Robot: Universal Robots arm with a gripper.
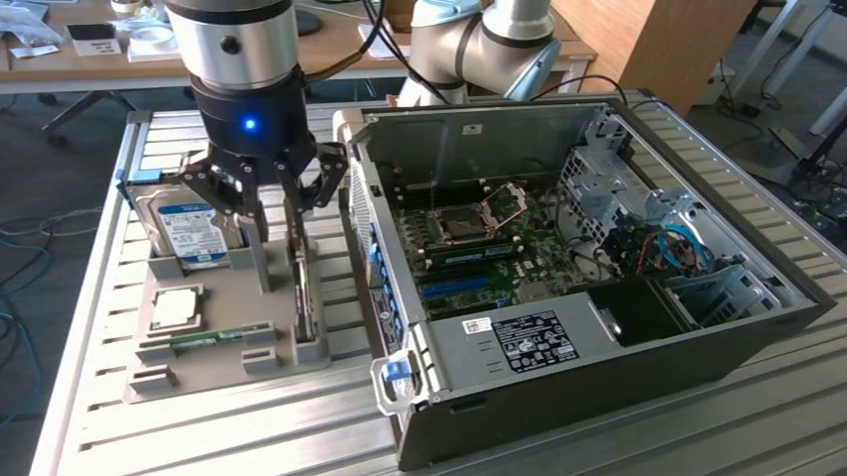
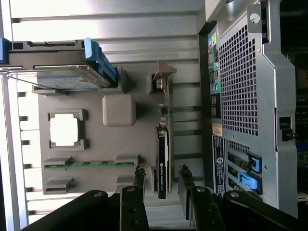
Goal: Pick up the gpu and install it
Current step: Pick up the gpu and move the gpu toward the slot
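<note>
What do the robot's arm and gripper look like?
The arm has a shiny silver cylindrical wrist and pale grey rounded joints with light blue caps. The gripper is black, with a glowing blue light and jointed black linkage fingers.

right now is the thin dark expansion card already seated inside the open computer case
No, the thin dark expansion card stands edge-on in the grey holder tray outside the open black computer case.

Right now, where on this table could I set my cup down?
Bare table slats border the grey tray's near edge in the exterior view, beside the computer case's corner. Crowded: the tray, where the open gripper hovers over the gpu.
</note>
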